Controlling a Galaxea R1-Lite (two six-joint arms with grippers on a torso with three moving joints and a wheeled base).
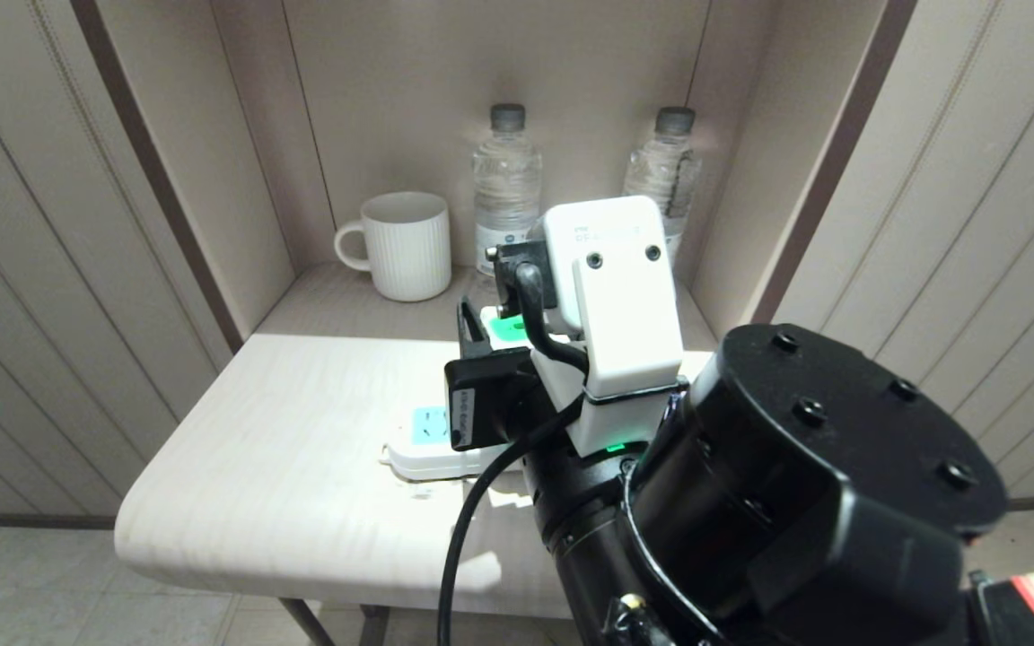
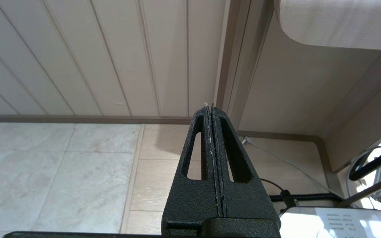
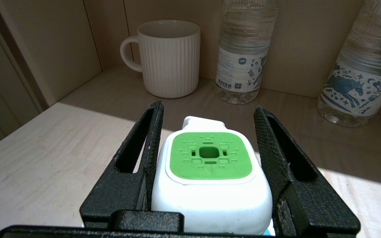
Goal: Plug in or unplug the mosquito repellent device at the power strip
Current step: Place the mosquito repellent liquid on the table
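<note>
The mosquito repellent device (image 3: 210,172), a white rounded-square head with a green top patch, sits between the black fingers of my right gripper (image 3: 208,107), which press on its two sides. Only a corner of its green patch (image 1: 510,334) peeks out from behind my wrist in the head view. The power strip (image 1: 418,444), white with a light-blue socket face, lies on the table just under and left of that wrist. The wrist hides whether the device's plug sits in a socket. My left gripper (image 2: 210,105) is shut on nothing and hangs low beside the table, over the floor.
A white ribbed mug (image 1: 405,244) and two clear water bottles (image 1: 506,193) (image 1: 665,175) stand at the back of the alcove behind the device. The pale table (image 1: 257,449) has a rounded front-left corner. Alcove walls close in on both sides.
</note>
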